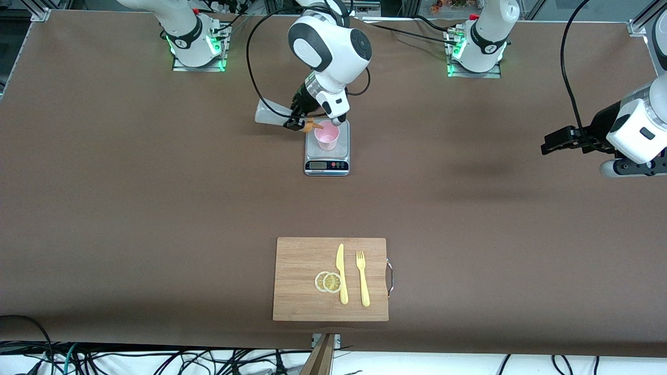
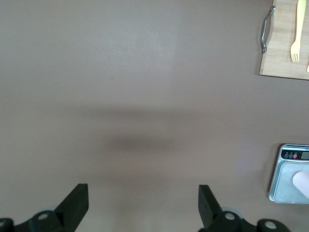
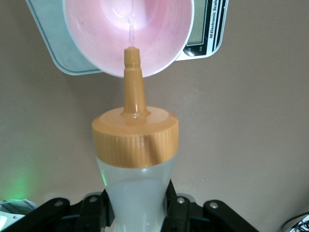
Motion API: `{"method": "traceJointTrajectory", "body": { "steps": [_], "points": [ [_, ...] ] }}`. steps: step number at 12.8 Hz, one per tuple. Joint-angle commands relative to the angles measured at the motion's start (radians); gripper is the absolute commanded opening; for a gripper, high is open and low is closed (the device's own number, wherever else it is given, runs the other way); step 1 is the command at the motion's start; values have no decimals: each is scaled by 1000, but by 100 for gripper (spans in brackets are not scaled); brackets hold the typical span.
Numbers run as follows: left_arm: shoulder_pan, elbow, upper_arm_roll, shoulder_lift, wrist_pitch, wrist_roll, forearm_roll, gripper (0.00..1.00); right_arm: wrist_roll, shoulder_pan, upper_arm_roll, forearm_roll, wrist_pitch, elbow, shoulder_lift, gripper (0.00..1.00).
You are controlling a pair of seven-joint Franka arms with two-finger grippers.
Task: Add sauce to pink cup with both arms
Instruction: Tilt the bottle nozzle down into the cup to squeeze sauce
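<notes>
Open tabletop around scale; right pincer crowding cup.

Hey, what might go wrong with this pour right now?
The right gripper holds the sauce bottle tipped with its nozzle just past the pink cup rim, so a small drift could drip sauce onto the scale. The light cup stands unheld, since the left gripper waits open over bare table; a nozzle bump might tip it.

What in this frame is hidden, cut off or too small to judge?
- Scale display: digits too small in front view; cut off by the frame edge in right wrist view.
- Sauce bottle base: cut by edge in right wrist view.
- Pink cup: cut by edge in left wrist view.
</notes>
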State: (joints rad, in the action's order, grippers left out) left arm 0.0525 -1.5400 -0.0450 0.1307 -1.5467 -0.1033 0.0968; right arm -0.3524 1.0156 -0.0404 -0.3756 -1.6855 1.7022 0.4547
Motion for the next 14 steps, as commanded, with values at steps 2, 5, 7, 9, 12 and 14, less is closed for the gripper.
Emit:
{"method": "traceJointTrajectory", "body": {
  "steps": [2, 5, 7, 9, 12, 14],
  "points": [
    [-8, 17, 7, 4, 8, 24, -11, 100, 10, 14, -7, -20, 24, -9, -7, 12],
    [-10, 17, 5, 4, 8, 24, -11, 100, 10, 14, -7, -20, 24, -10, -7, 12],
    [-10, 17, 5, 4, 8, 24, -11, 100, 6, 12, -7, -31, 24, -12, -5, 12],
    [-8, 17, 5, 4, 8, 24, -11, 100, 6, 14, -7, -42, 26, -12, -5, 12],
    [-10, 17, 5, 4, 8, 24, -11, 100, 6, 15, -7, -40, 24, -13, -5, 13],
    [-8, 17, 5, 4, 8, 24, -11, 100, 3, 11, -9, -28, 23, -12, -5, 13]
  ]
}}
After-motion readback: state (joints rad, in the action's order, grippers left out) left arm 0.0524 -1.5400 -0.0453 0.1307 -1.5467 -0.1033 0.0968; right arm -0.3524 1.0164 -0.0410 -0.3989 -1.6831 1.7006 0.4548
